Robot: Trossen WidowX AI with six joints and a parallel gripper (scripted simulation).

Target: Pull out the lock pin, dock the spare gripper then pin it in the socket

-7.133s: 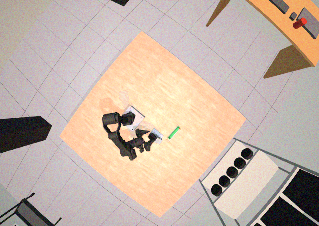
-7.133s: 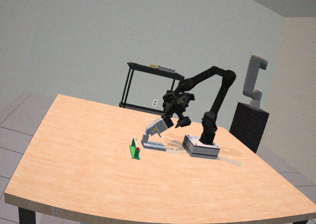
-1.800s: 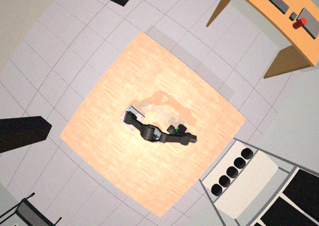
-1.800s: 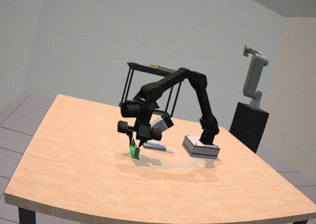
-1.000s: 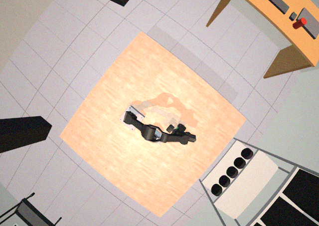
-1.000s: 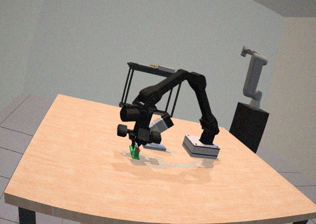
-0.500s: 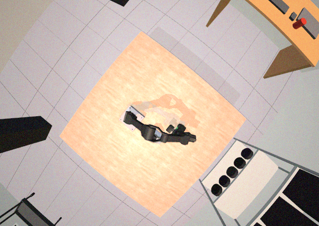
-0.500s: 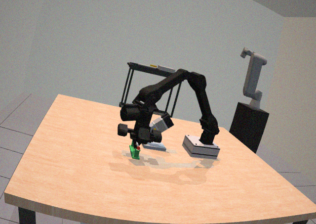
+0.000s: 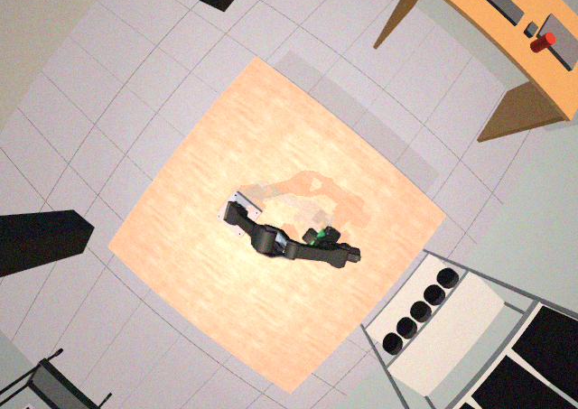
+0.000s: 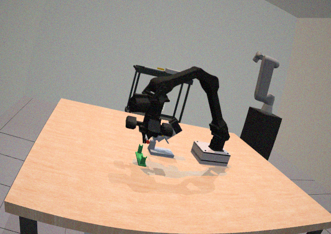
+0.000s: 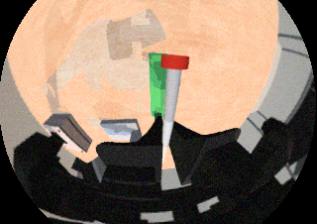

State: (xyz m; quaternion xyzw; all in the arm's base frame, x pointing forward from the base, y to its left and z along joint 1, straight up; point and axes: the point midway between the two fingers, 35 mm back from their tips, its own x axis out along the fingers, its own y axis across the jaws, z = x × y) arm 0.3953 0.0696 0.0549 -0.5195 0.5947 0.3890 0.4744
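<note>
My gripper (image 10: 145,141) (image 11: 161,119) is shut on the lock pin (image 10: 147,141) (image 11: 171,92), a pale shaft with a red head. The pin is tilted, its head sticking out beyond the fingertips. The green cradle (image 9: 321,234) (image 10: 140,159) (image 11: 157,87) stands on the table just below; in the exterior view the pin is above it, clear of it. The blue-grey mount (image 9: 280,240) (image 10: 163,152) (image 11: 121,130) stands beside the cradle, toward the arm's base. A dark block (image 10: 175,125) shows above the mount. The socket and spigot are largely hidden behind my gripper, so their fit cannot be told.
The arm's white base (image 9: 252,207) (image 10: 211,155) stands on the wooden table (image 9: 289,329) (image 10: 170,207). The mount is close behind my gripper in the exterior view, with the arm arching over it. A dark rack and a second pale arm on a black pedestal stand beyond the table.
</note>
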